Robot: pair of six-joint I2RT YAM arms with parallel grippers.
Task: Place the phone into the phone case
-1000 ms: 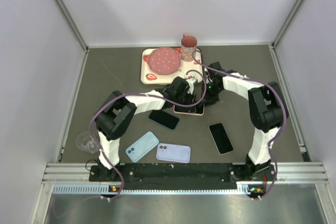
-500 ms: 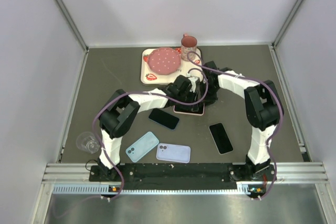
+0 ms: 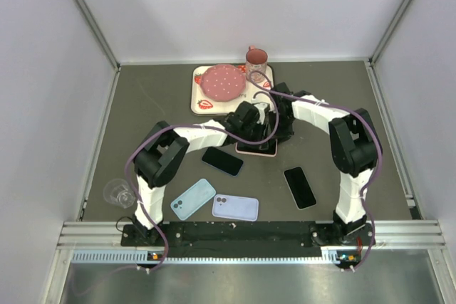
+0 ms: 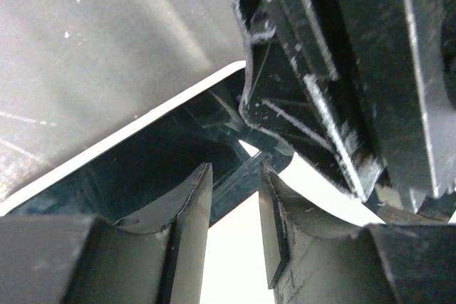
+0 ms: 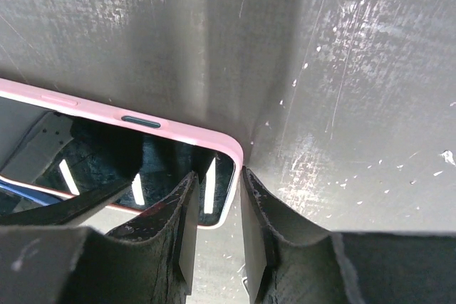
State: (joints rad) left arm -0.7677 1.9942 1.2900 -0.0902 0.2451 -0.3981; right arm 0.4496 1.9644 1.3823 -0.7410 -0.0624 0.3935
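On the left, the left end effector (image 4: 234, 183) is down over the middle of the phone (image 4: 135, 169). Its fingers (image 4: 189, 211) are narrowed about the dark glass near the edge, but that close view is too cramped to say whether they clamp it or only straddle it. From above, the phone case (image 3: 256, 150) lies on the worktop (image 3: 164, 97) between the two arms, just beyond the loose black handset (image 3: 222, 161). Its long axis runs across the view from one arm toward the other, so each arm has a part of it directly beneath. The phone is already within the pink rim at the right end, where the glass sits flush inside the corner and the long side with its button slot runs away to the left. I cannot tell whether the left end is seated as well. On the right, the right end effector (image 5: 218, 176) is closed on that right-hand corner of the case, one finger on the glass side and one on the outer rim, pinning it to the worktop. Judging by this, the coming move is a press along the long axis toward the left end, and that end lies near the left arm, which is the nearer one
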